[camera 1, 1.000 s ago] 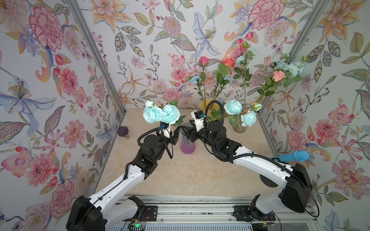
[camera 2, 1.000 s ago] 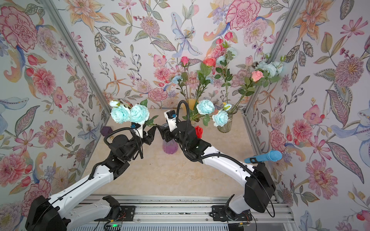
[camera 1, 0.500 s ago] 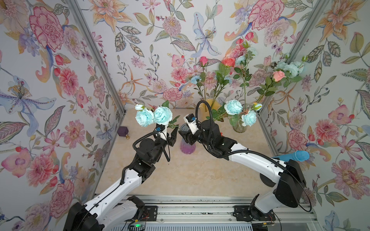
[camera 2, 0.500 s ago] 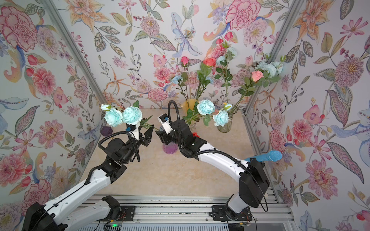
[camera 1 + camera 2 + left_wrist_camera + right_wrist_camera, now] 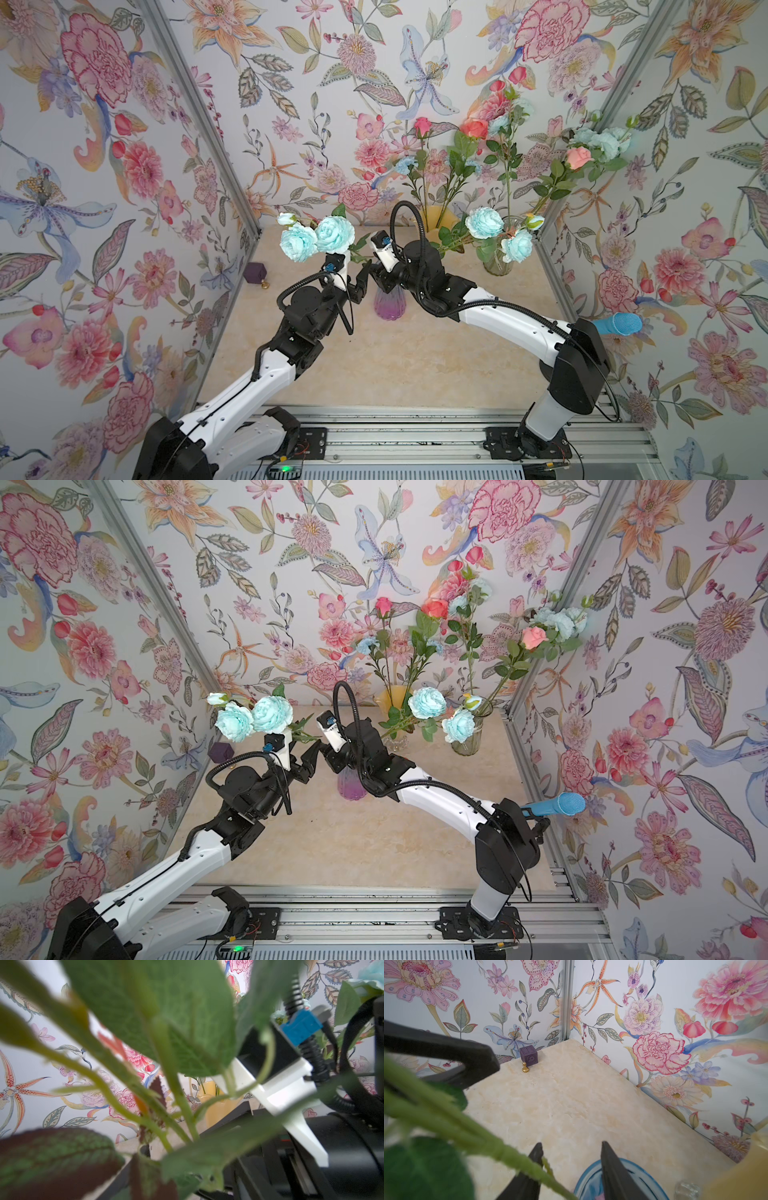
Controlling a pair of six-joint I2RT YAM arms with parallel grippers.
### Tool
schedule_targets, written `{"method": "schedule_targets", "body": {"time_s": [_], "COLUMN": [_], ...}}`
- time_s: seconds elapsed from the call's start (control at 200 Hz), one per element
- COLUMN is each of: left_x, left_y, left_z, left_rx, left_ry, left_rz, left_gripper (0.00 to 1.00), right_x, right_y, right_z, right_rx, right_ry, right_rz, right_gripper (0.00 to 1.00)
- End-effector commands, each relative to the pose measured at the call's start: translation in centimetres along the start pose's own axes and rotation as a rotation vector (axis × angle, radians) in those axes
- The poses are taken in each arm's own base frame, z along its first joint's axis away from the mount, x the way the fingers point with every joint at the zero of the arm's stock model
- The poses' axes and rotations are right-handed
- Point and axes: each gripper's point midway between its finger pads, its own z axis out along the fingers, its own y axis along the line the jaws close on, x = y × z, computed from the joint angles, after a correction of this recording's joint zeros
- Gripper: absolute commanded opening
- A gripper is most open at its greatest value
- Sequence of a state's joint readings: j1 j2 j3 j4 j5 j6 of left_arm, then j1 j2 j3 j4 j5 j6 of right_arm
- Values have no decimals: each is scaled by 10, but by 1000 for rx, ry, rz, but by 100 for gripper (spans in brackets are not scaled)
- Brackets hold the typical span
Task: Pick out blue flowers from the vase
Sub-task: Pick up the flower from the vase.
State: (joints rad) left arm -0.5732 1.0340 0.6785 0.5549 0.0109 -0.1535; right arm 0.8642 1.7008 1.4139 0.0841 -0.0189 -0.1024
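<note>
Blue flowers (image 5: 332,235) have shifted leftward (left jaws: hold unclear); right jaws stand apart beside the stem (image 5: 512,1153).

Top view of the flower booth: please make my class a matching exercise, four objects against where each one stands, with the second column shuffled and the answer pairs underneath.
Objects
1. purple vase
2. yellow vase
3. tall clear vase
4. purple cube

Places
a. back right corner
b. beside the gold pawn
c. nearest the middle of the table
d. at the back, centre

Pairs: 1-c, 2-d, 3-a, 4-b
</note>
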Motion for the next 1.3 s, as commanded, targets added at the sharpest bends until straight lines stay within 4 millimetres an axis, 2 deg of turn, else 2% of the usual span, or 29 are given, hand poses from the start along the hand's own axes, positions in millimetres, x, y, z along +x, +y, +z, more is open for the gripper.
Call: {"method": "schedule_targets", "body": {"time_s": [0.0, 0.365, 0.5, 0.711, 0.866, 1.096, 1.296], "left_x": [-4, -6, -9, -10, -10, -6, -6], "left_y": [-3, -2, -2, -5, -4, -1, 4], "left_z": [3, -1, -4, -5, -7, -6, -7], "left_rx": [20, 18, 18, 34, 28, 9, -15], "left_ry": [-9, -37, -63, -85, -92, -86, -89], "left_rz": [3, -14, -31, -33, -34, -35, -60], "left_gripper": [64, 65, 65, 65, 66, 66, 66], "right_x": [-12, -24, -31, -45, -58, -96, -164], "right_y": [5, 0, -3, -20, -30, -43, -55], "right_z": [-1, -14, -17, -28, -39, -64, -105], "right_rx": [-11, 1, 12, 68, 118, 178, 213], "right_ry": [-39, -85, -99, -120, -133, -188, -306], "right_rz": [-18, -3, 3, 12, 13, -18, -10], "right_gripper": [38, 16, 12, 1, 0, 0, 0]}}
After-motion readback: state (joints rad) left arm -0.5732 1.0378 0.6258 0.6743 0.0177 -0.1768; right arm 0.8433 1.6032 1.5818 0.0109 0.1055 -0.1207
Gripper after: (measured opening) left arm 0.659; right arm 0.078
